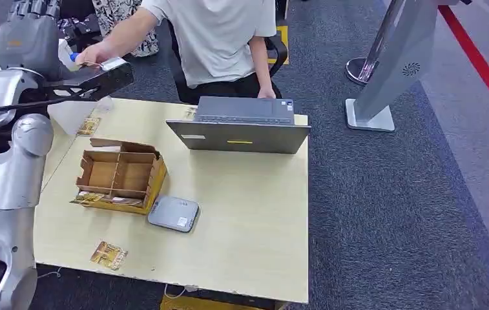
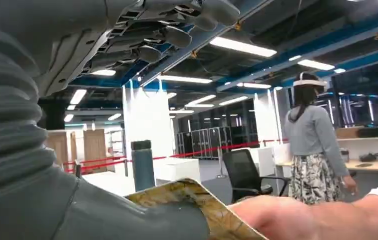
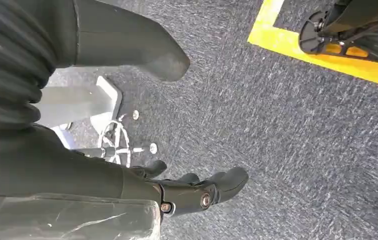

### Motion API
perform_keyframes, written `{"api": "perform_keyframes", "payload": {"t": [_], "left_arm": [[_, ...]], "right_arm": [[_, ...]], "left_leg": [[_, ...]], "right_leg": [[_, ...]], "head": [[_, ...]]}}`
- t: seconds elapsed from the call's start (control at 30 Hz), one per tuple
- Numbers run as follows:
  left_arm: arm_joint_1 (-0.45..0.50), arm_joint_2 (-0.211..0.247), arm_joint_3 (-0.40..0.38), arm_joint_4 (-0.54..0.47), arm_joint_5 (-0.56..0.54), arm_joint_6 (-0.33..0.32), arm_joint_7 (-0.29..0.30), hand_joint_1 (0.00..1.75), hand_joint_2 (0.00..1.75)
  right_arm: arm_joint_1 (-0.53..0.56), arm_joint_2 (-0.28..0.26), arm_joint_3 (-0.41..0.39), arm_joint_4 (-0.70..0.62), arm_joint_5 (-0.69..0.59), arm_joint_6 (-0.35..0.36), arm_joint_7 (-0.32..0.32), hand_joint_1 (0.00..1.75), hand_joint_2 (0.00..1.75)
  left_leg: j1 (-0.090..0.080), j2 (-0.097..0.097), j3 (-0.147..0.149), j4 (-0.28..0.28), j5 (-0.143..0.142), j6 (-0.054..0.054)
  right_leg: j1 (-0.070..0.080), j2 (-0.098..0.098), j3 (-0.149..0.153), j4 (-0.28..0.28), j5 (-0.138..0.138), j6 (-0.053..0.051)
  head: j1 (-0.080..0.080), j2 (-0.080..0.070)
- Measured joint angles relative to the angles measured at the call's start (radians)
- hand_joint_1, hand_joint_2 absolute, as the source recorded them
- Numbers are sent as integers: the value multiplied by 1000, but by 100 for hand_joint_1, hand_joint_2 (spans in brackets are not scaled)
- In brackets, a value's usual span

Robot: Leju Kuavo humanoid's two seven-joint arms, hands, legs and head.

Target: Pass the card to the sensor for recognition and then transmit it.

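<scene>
The left hand (image 1: 31,32) is raised at the far left corner of the table (image 1: 254,213), above table height, with the silver arm rising to it from below. In the left wrist view the card (image 2: 196,205), patterned gold and brown, lies against the thick grey thumb (image 2: 142,217), while the darker fingers (image 2: 167,37) are held well apart from it on the opposite side of the palm; whether the thumb presses the card against anything cannot be told from these views. A person's hand (image 1: 93,55) reaches in from the seated person (image 1: 216,39) across the table and meets the left hand; in the wrist view that person's forearm shows behind and beyond the card's outer end. The right hand (image 3: 196,192) hangs over grey carpet, its fingers open and extended with nothing in them. On the table, the grey sensor (image 1: 174,214) lies flat just beside the near right corner of the cardboard box (image 1: 122,174), which is open and divided into compartments. One patterned card (image 1: 108,254) lies near the table's near left edge and another (image 1: 89,126) towards the far left. A laptop (image 1: 241,126) stands at the far edge before the person.
</scene>
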Motion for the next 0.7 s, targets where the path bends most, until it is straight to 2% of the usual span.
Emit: {"api": "perform_keyframes", "payload": {"t": [0.13, 0.17, 0.4, 0.7], "left_arm": [[1, -5, -10, 17, 14, 6, 0, 0, 175], [3, -7, -10, 24, 19, 12, 0, 175, 175], [31, -23, -10, 78, 46, 58, -26, 175, 175], [37, -42, -11, 98, 63, 69, -38, 175, 175]], "right_arm": [[4, 0, 0, 0, 5, 4, 15, 0, 175], [4, 0, 0, 0, 5, 6, 22, 0, 175], [13, 0, 0, 1, 21, 15, 52, 0, 175], [16, 0, 0, 1, 29, 24, 54, 0, 175]], "left_leg": [[0, 0, 0, 0, 0, 0], [0, 0, 0, 0, 0, 0], [0, 0, 0, 0, 0, 0], [0, 0, -1, 0, 0, 0]], "right_leg": [[0, 0, 0, 0, 0, 0], [0, 0, 0, 0, 0, 0], [0, 0, 0, 0, 0, 0], [0, 0, 0, 0, 0, 0]], "head": [[0, 0], [0, 0], [0, 0], [0, 0]]}}
